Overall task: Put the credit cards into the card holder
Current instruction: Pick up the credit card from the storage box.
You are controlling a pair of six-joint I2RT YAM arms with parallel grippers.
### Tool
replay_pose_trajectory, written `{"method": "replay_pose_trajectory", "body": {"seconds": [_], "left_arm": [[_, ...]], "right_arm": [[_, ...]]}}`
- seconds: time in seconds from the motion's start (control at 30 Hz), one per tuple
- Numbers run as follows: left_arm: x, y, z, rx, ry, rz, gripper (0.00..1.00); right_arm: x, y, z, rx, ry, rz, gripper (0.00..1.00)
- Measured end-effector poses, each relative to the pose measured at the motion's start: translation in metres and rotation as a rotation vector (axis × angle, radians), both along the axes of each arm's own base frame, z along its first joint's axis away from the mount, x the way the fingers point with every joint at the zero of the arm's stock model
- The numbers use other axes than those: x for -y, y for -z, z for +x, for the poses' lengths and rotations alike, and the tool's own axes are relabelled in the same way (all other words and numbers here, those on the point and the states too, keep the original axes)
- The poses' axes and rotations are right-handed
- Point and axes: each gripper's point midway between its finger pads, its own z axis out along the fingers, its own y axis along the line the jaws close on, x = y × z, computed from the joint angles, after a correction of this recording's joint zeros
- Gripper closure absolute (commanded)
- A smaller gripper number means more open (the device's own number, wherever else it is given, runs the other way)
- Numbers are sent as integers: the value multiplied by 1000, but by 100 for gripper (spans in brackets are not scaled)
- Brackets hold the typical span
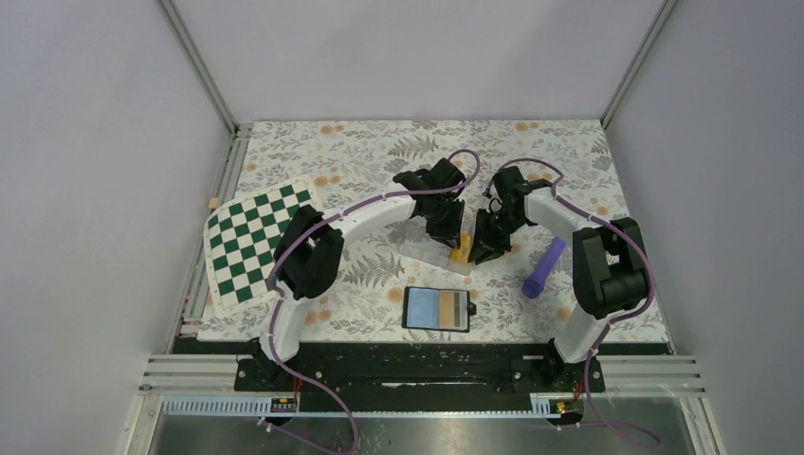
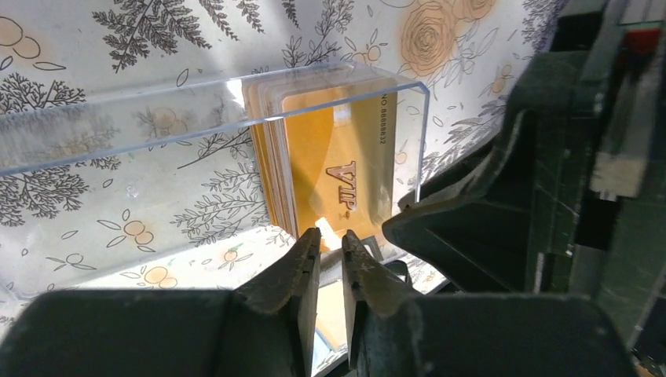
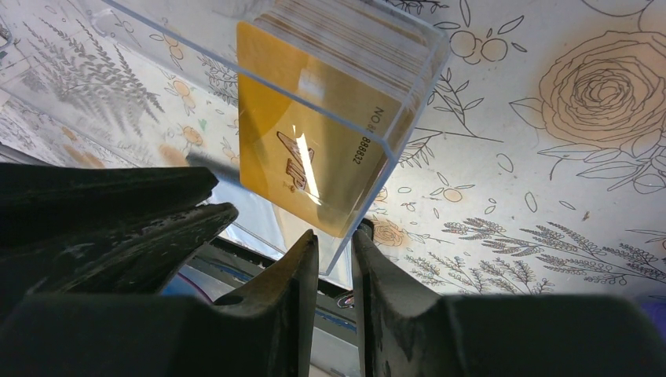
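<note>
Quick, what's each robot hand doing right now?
Left hand: nearly closed by the credit cards; grip cannot be told.
Right hand: closed on the clear box wall.

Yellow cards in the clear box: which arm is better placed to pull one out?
Probably left: the left hand straddles the front card's edge; the right hand straddles the box wall.

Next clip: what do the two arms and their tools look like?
The left arm and right arm have white links, bulky black joints and purple cables. The left tool and right tool each have two dark tapered fingers.
</note>
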Motion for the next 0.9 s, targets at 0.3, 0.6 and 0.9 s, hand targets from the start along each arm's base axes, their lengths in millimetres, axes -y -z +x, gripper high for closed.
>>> {"method": "replay_pose_trajectory", "body": {"seconds": [0.3, 0.6, 0.9], "left_arm": [[-9, 27, -6, -38, 11, 83, 81], [-5, 24, -3, -26, 18, 83, 96], [-4, 21, -4, -20, 26, 86, 96]], "right_arm": [[0, 0, 0, 0, -1, 0, 71], [0, 0, 0, 1, -2, 0, 71], [0, 0, 0, 0, -3, -1, 71]]}}
